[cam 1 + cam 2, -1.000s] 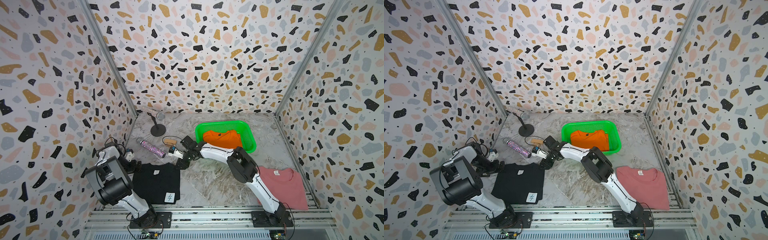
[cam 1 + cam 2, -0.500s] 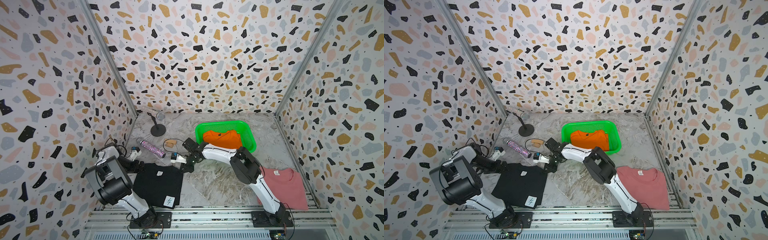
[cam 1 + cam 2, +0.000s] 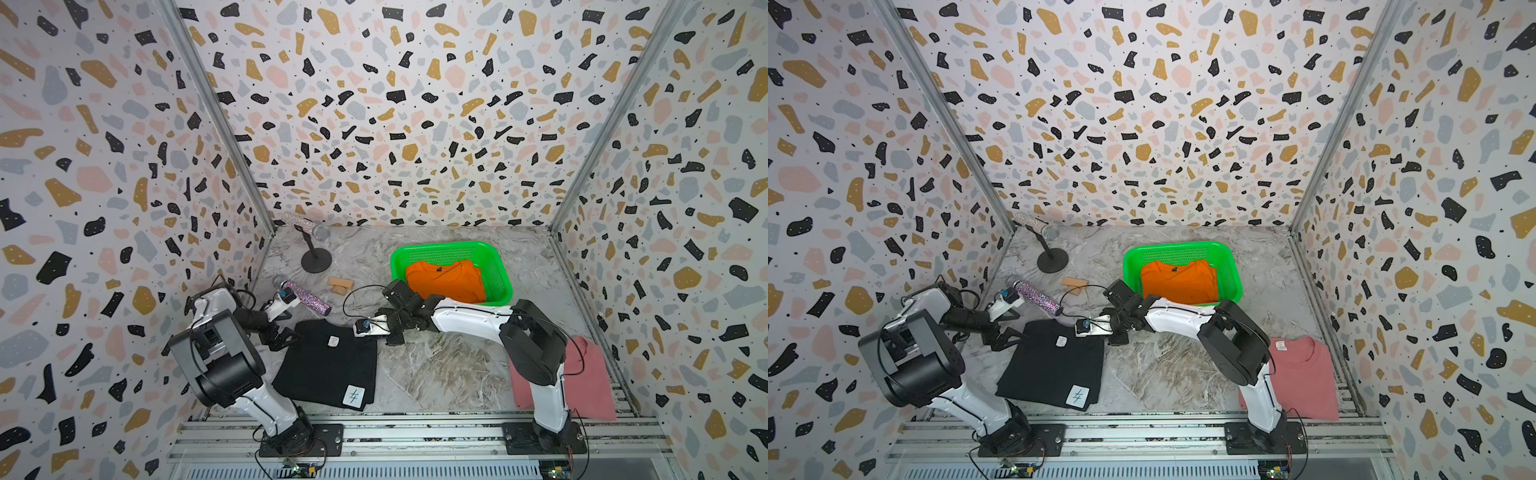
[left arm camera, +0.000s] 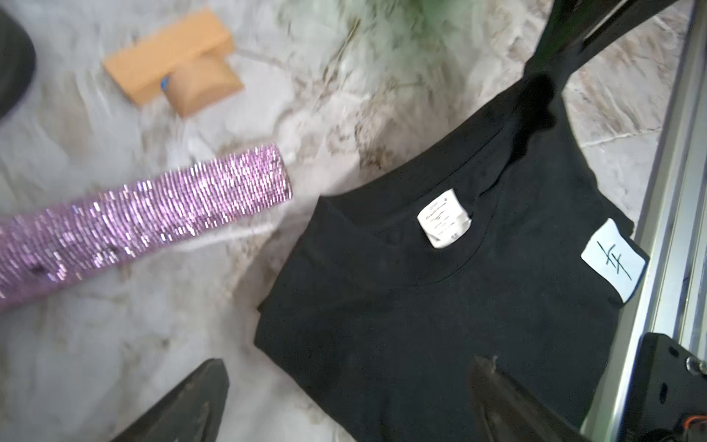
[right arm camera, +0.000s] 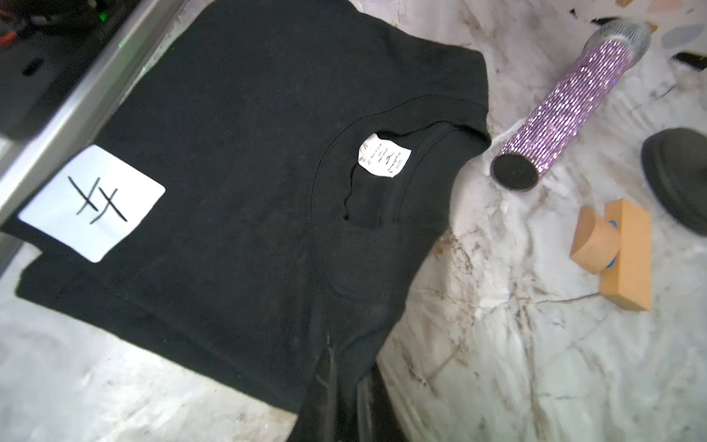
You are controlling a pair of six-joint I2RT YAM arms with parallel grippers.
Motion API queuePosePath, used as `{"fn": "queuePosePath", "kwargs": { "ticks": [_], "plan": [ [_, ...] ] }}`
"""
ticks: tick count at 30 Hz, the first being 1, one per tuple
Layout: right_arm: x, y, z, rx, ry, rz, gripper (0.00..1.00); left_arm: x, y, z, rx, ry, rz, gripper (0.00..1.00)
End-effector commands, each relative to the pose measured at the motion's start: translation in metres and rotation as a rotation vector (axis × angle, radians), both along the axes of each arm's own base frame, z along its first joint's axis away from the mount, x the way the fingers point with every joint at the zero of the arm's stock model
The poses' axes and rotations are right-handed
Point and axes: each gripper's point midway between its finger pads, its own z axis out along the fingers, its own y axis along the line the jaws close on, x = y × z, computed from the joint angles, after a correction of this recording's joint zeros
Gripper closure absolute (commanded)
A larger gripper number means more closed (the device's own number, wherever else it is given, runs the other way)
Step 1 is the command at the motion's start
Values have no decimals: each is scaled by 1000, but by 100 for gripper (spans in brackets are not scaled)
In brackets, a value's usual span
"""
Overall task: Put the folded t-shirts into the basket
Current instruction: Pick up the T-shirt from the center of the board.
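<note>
The black shirt (image 3: pixel 328 365) is being kept flat on the bench (image 3: pixel 436 365) near the front rail, on the left arm's (image 3: pixel 220 353) side, with its square white label nearest the rail. Its far right corner, beside the collar, is being pinched by the right jaws, which are being held together on the cloth. In the left wrist view a small peak of fabric is being drawn up into them. The left jaws are being held wide apart at the shirt's far left corner. In the left wrist view one finger (image 4: pixel 183 405) is being shown over bare bench and the other (image 4: pixel 505 405) over the shirt (image 4: pixel 440 306), and contact with the cloth cannot be told. The orange shirt (image 3: pixel 446 280) is being carried inside the basket (image 3: pixel 440 249) at the back right. The pink shirt (image 3: pixel 590 386) is being left on the bench at the front right, partly hidden by the right arm (image 3: pixel 469 318). A glitter microphone (image 3: pixel 309 298) is lying just beyond the black shirt, with a wooden block (image 3: pixel 340 284) near it.
</note>
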Motion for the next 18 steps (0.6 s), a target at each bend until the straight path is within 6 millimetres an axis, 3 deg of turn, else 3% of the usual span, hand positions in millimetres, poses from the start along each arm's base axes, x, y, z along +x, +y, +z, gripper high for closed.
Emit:
{"fn": "queuePosePath", "kwargs": {
  "ticks": [1,5,7,9,12,18],
  "plan": [
    [-9,10,18,35,-274,123,100,-6,-24,26,-63,-207,-303,0],
    [-15,14,21,63,-365,144,100,-8,-32,19,-35,-232,-514,0],
    [-15,13,24,80,-381,138,100,-6,-35,4,24,-220,-594,0],
    [-31,19,25,90,-386,169,100,-5,-35,-13,100,-208,-664,0],
    [-36,20,28,94,-399,181,100,4,-37,-35,187,-212,-708,1],
    [-54,19,40,152,-428,248,100,13,-35,-47,230,-212,-784,1]
  ]
}}
